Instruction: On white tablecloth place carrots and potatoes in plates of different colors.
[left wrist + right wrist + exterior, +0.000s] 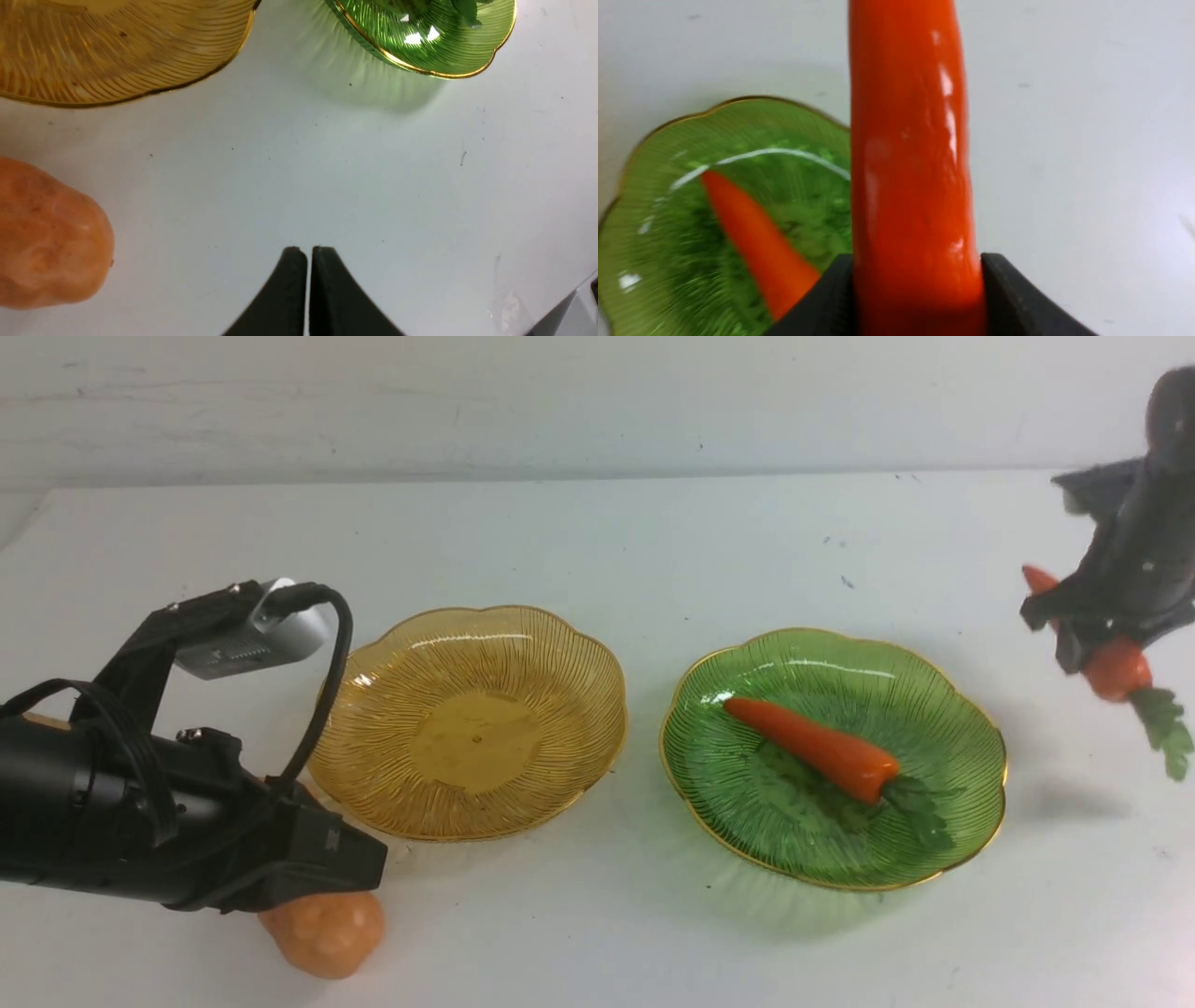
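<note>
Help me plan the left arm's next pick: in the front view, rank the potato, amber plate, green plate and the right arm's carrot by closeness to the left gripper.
From the left gripper:
1. potato, right beside it, at the near edge.
2. amber plate, just beyond, centre-left.
3. green plate, centre-right.
4. held carrot, far right, in the right gripper.

Surface: white tablecloth, few dark specks. 3 things sit directly on it. Potato just beside left gripper, partly under its body. Amber plate near, ahead of that gripper. Green plate beyond amber plate, nearer right gripper, below it and to its left. Plates close together, not touching.
</note>
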